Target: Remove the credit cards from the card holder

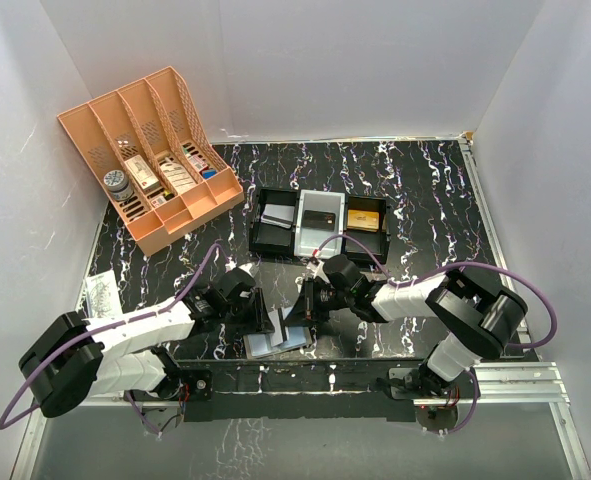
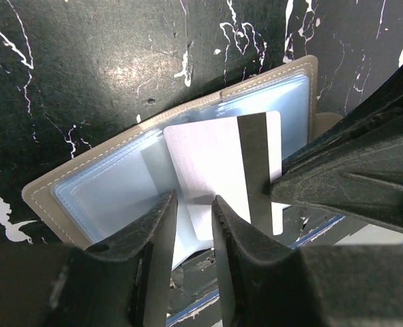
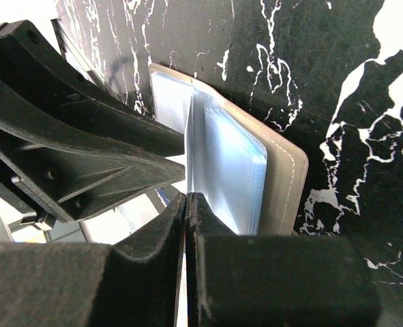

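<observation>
I'm looking down past my left gripper [image 2: 193,204], whose two fingers are standing a narrow gap apart at the bottom of the view. Beneath them the card holder [image 2: 106,184] is lying open on the black marbled table [image 2: 85,61], its tan stitched border framing pale blue clear sleeves. A white credit card [image 2: 208,163] with a black stripe is sticking out of a sleeve toward me, its lower edge sitting behind that gap. The right gripper [image 2: 290,182] is jutting in from the right, its tip touching the card's striped edge. I can't tell whether my own fingers are touching the card.
</observation>
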